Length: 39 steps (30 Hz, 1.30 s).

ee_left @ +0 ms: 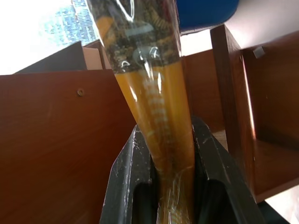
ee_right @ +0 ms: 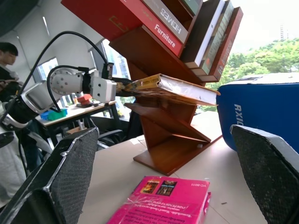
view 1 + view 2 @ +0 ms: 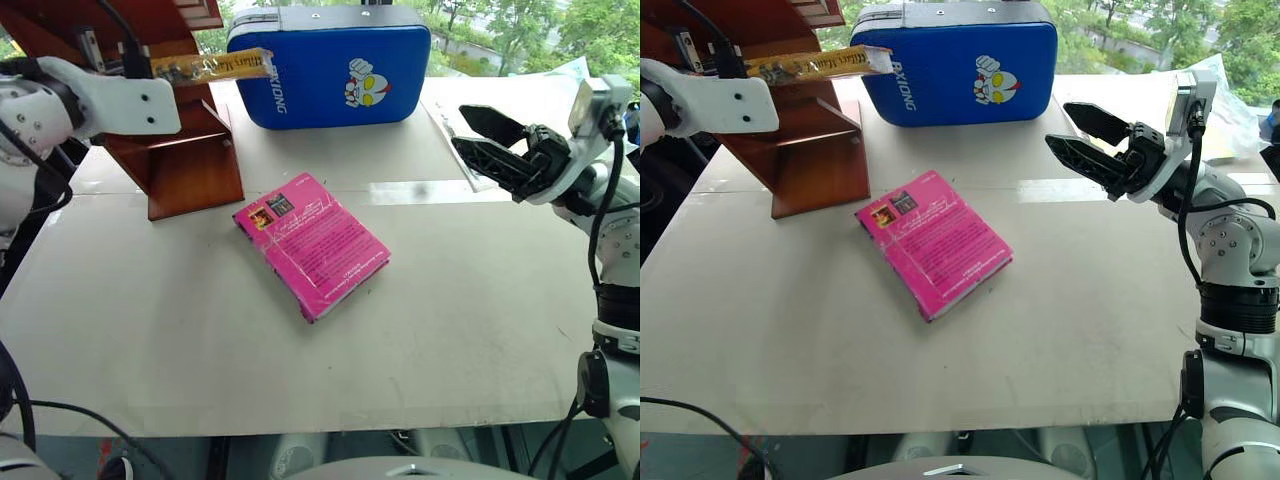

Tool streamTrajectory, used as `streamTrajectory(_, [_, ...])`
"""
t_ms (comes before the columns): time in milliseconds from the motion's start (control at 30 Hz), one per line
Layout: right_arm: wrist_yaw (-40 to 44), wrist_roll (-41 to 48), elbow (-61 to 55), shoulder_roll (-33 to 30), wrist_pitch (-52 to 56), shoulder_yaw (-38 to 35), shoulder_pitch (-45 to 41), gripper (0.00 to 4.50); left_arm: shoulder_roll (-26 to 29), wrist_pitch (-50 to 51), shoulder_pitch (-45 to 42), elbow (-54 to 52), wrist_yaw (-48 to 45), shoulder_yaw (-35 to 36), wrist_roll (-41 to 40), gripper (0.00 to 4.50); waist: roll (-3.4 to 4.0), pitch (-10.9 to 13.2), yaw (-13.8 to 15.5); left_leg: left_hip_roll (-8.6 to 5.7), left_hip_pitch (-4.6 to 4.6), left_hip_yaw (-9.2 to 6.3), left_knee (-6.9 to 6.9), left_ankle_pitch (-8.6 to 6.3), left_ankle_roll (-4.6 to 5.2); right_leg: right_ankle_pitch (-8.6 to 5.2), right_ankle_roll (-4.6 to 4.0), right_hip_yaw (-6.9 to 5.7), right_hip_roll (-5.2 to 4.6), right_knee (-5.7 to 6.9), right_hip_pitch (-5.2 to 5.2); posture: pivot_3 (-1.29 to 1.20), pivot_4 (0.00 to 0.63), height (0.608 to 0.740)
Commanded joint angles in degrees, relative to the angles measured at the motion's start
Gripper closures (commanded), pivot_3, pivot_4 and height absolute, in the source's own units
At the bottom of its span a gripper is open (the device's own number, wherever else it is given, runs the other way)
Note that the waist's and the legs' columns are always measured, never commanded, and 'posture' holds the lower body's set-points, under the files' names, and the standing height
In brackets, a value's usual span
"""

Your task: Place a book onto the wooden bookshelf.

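Note:
My left gripper (image 1: 169, 133) is shut on the book (image 3: 210, 67), a yellow-orange hardback in a glossy jacket. The book is held roughly level among the slanted boards of the wooden bookshelf (image 3: 190, 160) at the table's far left. In the right wrist view the book (image 2: 177, 88) lies just over a slanted board; I cannot tell whether they touch. My right gripper (image 3: 462, 128) hangs open and empty above the table's right side, pointing left toward the shelf.
A bright pink book (image 3: 312, 243) lies flat mid-table. A blue padded case (image 3: 330, 65) stands at the back, right of the shelf. Other books (image 2: 163, 18) fill the upper shelf boards. A person (image 2: 7, 51) is in the background, beyond the table (image 3: 450, 330).

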Motion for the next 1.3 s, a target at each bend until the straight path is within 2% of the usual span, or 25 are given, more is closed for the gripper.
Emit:
streamTrajectory(33, [-1.41, -2.79, -2.59, -0.65, -2.29, -0.22, -0.79, 0.0, -0.54, -1.43, -3.26, 3.0, -1.83, 1.08, 2.67, 4.23, 0.0, 0.0, -0.15, 0.0, 0.04, 0.0, 0.01, 0.0, 0.0, 0.0, 0.0, 0.01, 0.0, 0.09, -0.01, 0.0, 0.15, 0.74])
streamTrajectory(200, [-2.96, -5.0, -5.61, -0.98, -2.41, 0.08, 0.77, 0.0, -2.0, 0.44, -5.4, 5.33, -4.4, 1.26, 5.49, 4.23, -0.01, 0.01, -0.33, 0.02, 0.05, -0.01, 0.06, 0.01, -0.01, 0.0, -0.01, 0.02, 0.05, 0.57, -0.21, 0.0, 0.15, 0.74])
streamTrajectory(433, [-4.03, -5.82, -7.47, -0.86, -2.08, -0.61, 2.15, 0.0, -1.55, 5.85, -5.04, 4.1, -9.51, 1.65, 8.01, 4.23, -0.01, 0.01, -1.33, 0.02, 0.05, 0.04, 0.12, 0.01, -0.01, 0.0, -0.01, 0.08, 0.05, 0.61, -0.23, 0.0, 0.15, 0.74])
streamTrajectory(567, [-4.41, -6.93, -7.39, -0.91, -2.7, -0.17, 1.63, 0.0, -1.49, 7.05, -4.9, 4.61, -9.49, 2.01, 9.27, 4.23, -0.01, 0.01, -1.55, 0.03, 0.05, 0.03, 0.13, 0.01, -0.01, 0.0, -0.01, 0.08, 0.05, 0.61, -0.23, 0.0, 0.15, 0.74])
streamTrajectory(900, [-6.27, -8.14, -7.48, -0.64, -1.87, -0.11, 0.37, 0.0, -1.53, 11.66, -3.84, 1.24, -11.79, 3.44, 8.43, 4.23, -0.01, 0.01, -1.8, 0.04, 0.05, 0.1, 0.13, 0.01, -0.01, 0.0, -0.01, 0.16, 0.05, 0.66, -0.29, 0.0, 0.15, 0.74])
streamTrajectory(967, [-6.45, -7.88, -7.58, -0.55, -1.77, -0.22, 0.24, 0.0, -1.32, 12.75, -3.73, 0.28, -12.57, 3.73, 8.34, 3.21, -0.01, 0.0, -1.78, 0.04, 0.05, 0.1, 0.13, 0.01, -0.01, 0.0, -0.01, 0.17, 0.06, 0.66, -0.29, 0.0, 0.15, 0.74])
streamTrajectory(1000, [-6.44, -7.58, -7.66, -0.48, -1.67, -0.32, 0.23, 0.0, -1.15, 13.28, -3.51, -0.11, -12.88, 3.88, 8.35, 2.95, -0.01, 0.0, -1.77, 0.04, 0.05, 0.1, 0.13, 0.01, -0.01, 0.0, -0.01, 0.17, 0.06, 0.67, -0.29, 0.0, 0.15, 0.74])
streamTrajectory(1067, [-6.16, -6.82, -7.92, -0.31, -1.6, -0.56, 0.23, 0.0, -0.84, 14.2, -2.94, -0.9, -13.3, 4.36, 8.48, 2.06, -0.01, 0.0, -1.77, 0.04, 0.06, 0.11, 0.13, 0.01, -0.01, 0.0, -0.01, 0.17, 0.05, 0.67, -0.29, 0.0, 0.15, 0.74])
streamTrajectory(1133, [-5.92, -5.93, -8.17, -0.14, -1.37, -0.83, 0.17, 0.0, -0.64, 14.92, -2.51, -1.52, -13.68, 4.77, 8.45, 1.05, -0.01, 0.0, -1.76, 0.03, 0.06, 0.11, 0.13, 0.01, -0.01, 0.0, -0.01, 0.16, 0.05, 0.68, -0.29, 0.0, 0.15, 0.74])
streamTrajectory(1267, [-5.3, -4.19, -8.37, -0.13, -0.88, -0.95, -0.2, 0.0, -0.1, 16.16, -1.85, -2.6, -14.02, 5.5, 8.56, 0.05, -0.01, 0.0, -1.69, 0.04, 0.06, 0.1, 0.17, 0.01, 0.0, 0.0, -0.01, 0.16, 0.05, 0.72, -0.29, 0.0, 0.15, 0.74])
streamTrajectory(1300, [-5.25, -4.07, -8.35, -0.19, -0.91, -0.85, -0.18, 0.0, 0.07, 16.48, -1.73, -2.89, -14.07, 5.72, 8.51, 0.05, -0.01, 0.0, -1.7, 0.04, 0.06, 0.1, 0.18, 0.01, 0.0, 0.0, -0.01, 0.16, 0.05, 0.73, -0.29, 0.0, 0.15, 0.74])
